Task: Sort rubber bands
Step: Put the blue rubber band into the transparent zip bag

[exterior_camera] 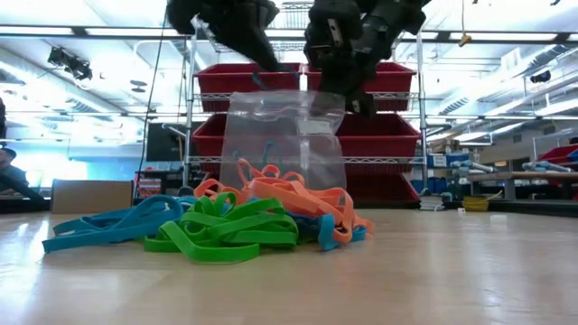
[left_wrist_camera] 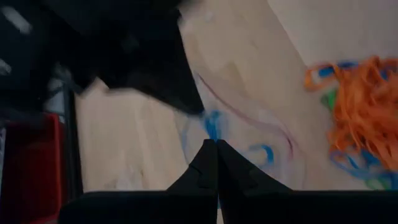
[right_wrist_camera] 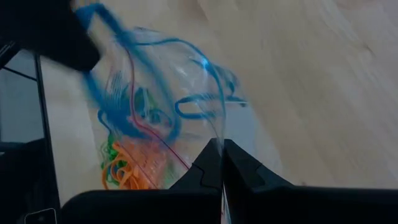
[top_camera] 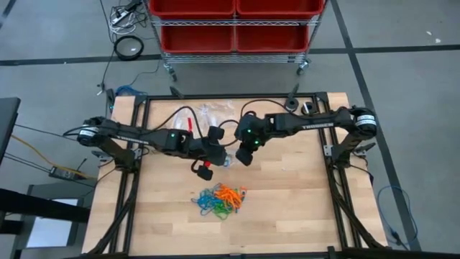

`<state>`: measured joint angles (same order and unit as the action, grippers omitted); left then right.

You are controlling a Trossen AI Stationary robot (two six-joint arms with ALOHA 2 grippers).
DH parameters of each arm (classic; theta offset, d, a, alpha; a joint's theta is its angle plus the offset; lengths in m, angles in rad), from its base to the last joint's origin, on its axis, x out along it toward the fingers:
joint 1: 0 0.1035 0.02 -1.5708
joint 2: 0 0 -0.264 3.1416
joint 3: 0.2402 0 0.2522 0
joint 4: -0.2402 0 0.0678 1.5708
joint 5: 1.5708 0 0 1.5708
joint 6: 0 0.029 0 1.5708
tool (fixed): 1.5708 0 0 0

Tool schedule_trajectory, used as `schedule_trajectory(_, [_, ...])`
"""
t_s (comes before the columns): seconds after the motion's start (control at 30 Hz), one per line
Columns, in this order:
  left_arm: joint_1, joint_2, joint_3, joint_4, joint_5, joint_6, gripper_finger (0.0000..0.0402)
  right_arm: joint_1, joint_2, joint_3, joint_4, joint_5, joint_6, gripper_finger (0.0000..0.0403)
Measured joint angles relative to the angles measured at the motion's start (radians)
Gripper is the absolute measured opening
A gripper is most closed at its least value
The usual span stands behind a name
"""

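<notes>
Both tools close together, each pinching an edge of the clear plastic bag [exterior_camera: 282,135]. Left tool [left_wrist_camera: 217,144] on one side of the bag mouth, right tool [right_wrist_camera: 222,144] on the other; bag hangs between them, lifted off the tabletop [top_camera: 287,208]. A few blue bands [right_wrist_camera: 124,106] are already inside the bag, visible through the film in both wrist views.

Main pile of rubber bands [top_camera: 219,201] sits on the tabletop just in front of the bag, toward the near edge: orange, blue and green, tangled into one clump. In the low view green [exterior_camera: 226,236] and blue loops [exterior_camera: 117,226] lie at the front of the pile, orange [exterior_camera: 298,199] stacked behind them, right against the bag.

Key relation: pile is below and toward the front from both tools, no clear long axis, roughly a round heap. Left tool looks slightly nearer to it than the right in the high view, but both are busy holding the bag.

My read: blue is being collected in this bag, and the pile still holds plenty of blue. Next pick needs one tool to let go of the bag edge. Likely the left, being nearer. Risk: the bag sags or tips once one side is released, and a tangled clump will drag the wrong colours along.
</notes>
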<state>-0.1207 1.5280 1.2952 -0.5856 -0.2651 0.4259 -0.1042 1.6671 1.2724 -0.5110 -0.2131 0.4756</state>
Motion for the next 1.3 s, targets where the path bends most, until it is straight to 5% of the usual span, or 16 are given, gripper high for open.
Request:
schedule_trajectory(0.4, [0.000, 0.005, 0.007, -0.022, -0.021, -0.011, 0.0000, -0.016, 0.001, 0.000, 0.027, 0.003, 0.028, 0.0000])
schedule_trajectory(0.77, [0.000, 0.016, 0.010, -0.014, -0.169, -0.008, 0.0000, -0.016, 0.001, 0.000, 0.034, 0.000, 0.028, 0.0000])
schedule_trajectory(1.3, [-0.021, 0.016, 0.020, -0.081, -0.099, 0.006, 0.0006, -0.016, 0.000, 0.000, 0.057, -0.028, 0.031, 0.0000])
